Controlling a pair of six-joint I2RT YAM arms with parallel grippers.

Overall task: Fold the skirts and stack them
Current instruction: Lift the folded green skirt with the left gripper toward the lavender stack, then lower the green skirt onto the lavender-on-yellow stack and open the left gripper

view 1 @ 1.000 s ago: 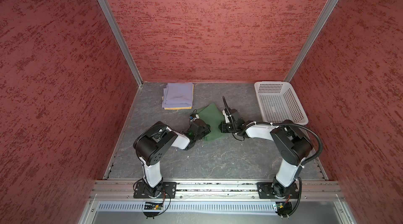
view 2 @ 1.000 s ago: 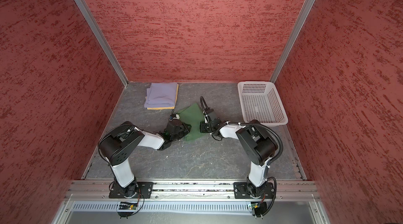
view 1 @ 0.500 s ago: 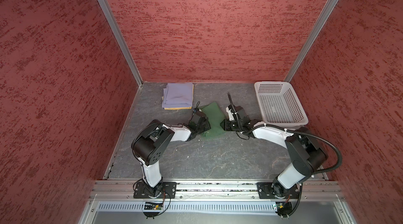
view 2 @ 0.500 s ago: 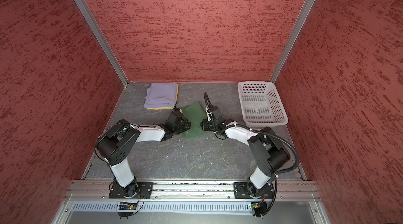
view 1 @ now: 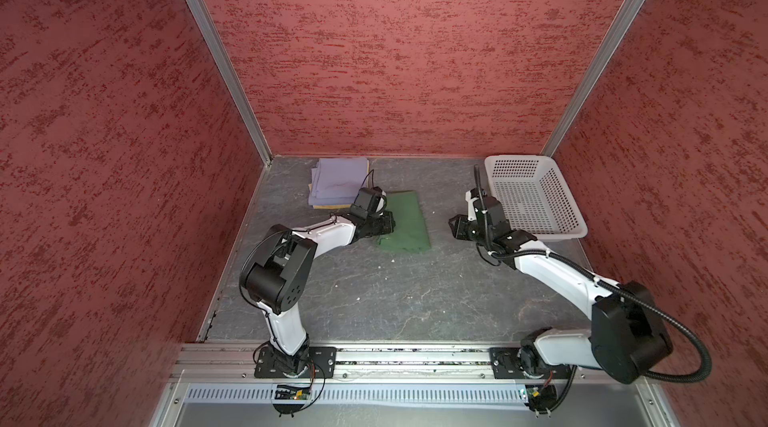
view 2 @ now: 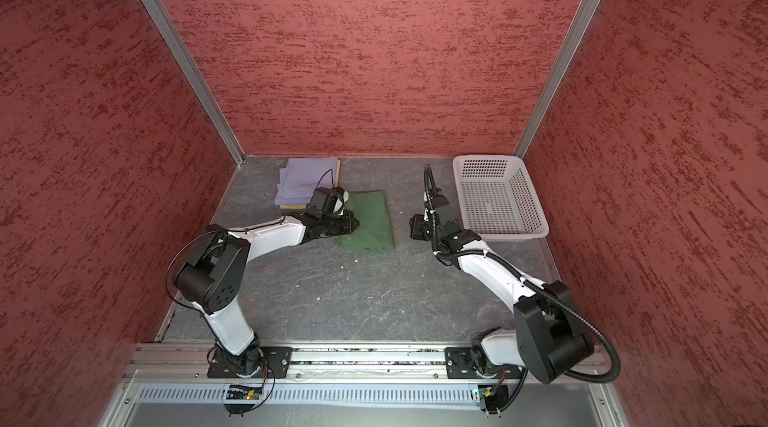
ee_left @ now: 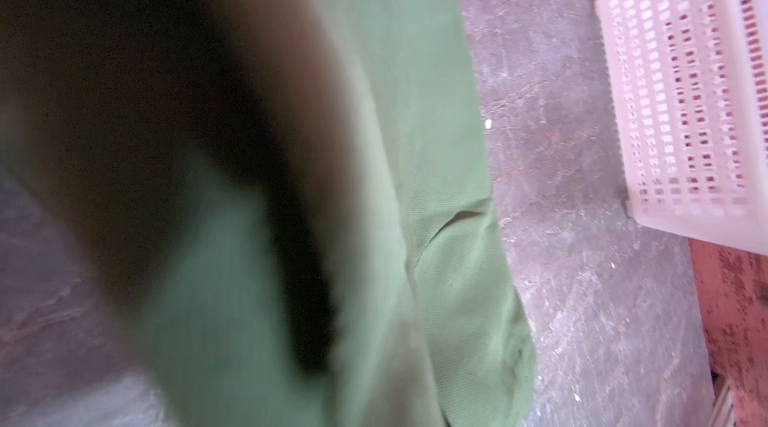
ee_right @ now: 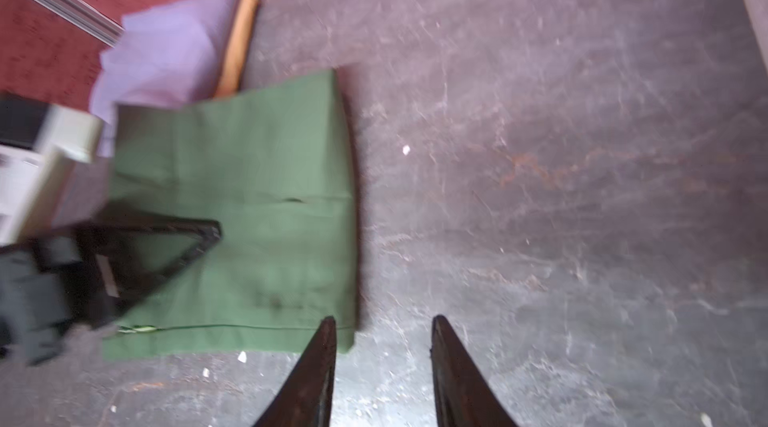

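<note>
On my worktop (view 1: pixel 395 300) the basket (view 1: pixel 559 200) sits at two o'clock. The green skirt (view 1: pixel 405 221) lies near twelve, and the lavender skirt (view 1: pixel 336 180) tops the yellow skirt (ee_right: pixel 239 42) at eleven. My left claw (view 1: pixel 384 223) grips the green skirt, lifting it. My right claw (ee_right: pixel 383 321) hangs parted and empty at its three.

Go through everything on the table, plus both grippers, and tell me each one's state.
green skirt: folded, partly lifted by the left gripper.
yellow skirt: folded, bottom of the stack, only an edge showing.
lavender skirt: folded, on top of the yellow skirt.
basket: upright, empty.
left gripper: shut, holding the green skirt's edge.
right gripper: open, empty, clear of the green skirt.
</note>
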